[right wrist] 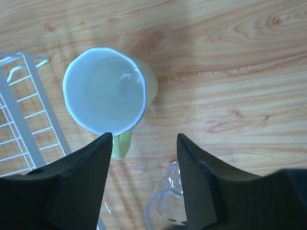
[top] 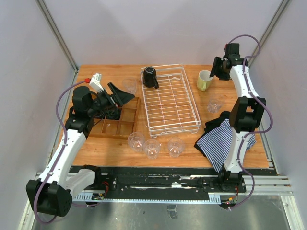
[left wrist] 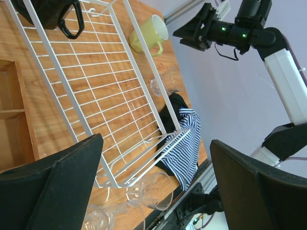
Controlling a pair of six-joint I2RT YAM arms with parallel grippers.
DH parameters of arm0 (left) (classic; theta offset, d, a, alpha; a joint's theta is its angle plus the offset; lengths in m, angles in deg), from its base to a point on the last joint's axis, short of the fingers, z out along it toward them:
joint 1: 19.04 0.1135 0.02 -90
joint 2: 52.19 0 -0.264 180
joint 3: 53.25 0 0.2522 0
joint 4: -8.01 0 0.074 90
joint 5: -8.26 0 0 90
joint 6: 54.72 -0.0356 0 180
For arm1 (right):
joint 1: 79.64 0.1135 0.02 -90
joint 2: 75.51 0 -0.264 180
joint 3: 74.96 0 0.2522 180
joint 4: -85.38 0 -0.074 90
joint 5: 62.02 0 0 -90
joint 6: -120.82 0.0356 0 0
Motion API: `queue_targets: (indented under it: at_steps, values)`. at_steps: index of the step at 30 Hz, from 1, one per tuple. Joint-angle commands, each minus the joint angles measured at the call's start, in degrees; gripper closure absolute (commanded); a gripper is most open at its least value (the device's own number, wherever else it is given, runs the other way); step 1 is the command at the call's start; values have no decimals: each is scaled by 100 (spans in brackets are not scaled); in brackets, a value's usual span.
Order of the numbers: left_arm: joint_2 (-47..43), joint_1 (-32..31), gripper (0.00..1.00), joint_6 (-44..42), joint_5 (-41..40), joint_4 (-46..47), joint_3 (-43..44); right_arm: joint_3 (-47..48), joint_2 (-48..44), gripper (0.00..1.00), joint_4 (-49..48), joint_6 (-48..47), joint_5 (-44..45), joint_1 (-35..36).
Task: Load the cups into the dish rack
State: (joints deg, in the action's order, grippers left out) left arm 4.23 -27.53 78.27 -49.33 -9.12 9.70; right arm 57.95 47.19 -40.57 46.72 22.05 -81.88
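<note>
Pale yellow-green, glazed and upright, the handled mug (right wrist: 103, 88) stands on the table (top: 110, 153) just off the far right corner of the white wire rack (top: 191, 93). It is not loaded yet. My right tool (right wrist: 144, 136) hovers over it with its fingers apart and nothing between them. In the wrist view the gap sits to the right of the mug's centre, across its wall.

That offset is my main worry. If I go down from here, I judge the left finger lands on the rim or the handle, and the mug tips or skids toward the rack wire. A clear tumbler (right wrist: 168, 201) stands near the mug on my side, so a sideways correction could knock it over and send it rolling. The glaze looks slick, and a shallow pinch on the wall may slip as I lift it over the rack's raised side.

The black mug (top: 150, 76) already sits in the rack's far left corner, so I should set down well away from it.

My left tool (left wrist: 156, 140) is spread wide and empty above the wooden tray (top: 120, 120), facing the rack. Swinging it in now risks crowding the right arm.
</note>
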Motion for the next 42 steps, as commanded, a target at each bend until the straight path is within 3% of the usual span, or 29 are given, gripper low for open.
queue_targets:
  at_steps: [1, 9, 18, 24, 27, 35, 42]
  values:
    - [-113, -38, 2, 46, -67, -114, 174, 305, 267, 43, -189, 263, 14, -118]
    - [-140, -47, 3, 66, -41, -102, 196, 422, 710, 45, -512, 403, -6, -127]
    - [-23, -65, 6, -5, 71, -244, 235, 754, 1186, 53, -602, 555, -72, -128]
    - [17, -82, 5, -30, 175, -244, 195, 683, 1239, 88, -602, 518, -196, -120]
    - [25, -91, 5, 17, 274, -161, 134, 551, 1116, 99, -604, 446, -316, -127]
    - [157, -184, 4, 506, 838, 487, -57, -334, -115, 99, -974, 529, -1334, -327]
    - [406, -575, 3, 1662, 1308, 1820, -336, -2123, -2104, 99, -2652, 1585, -3044, -461]
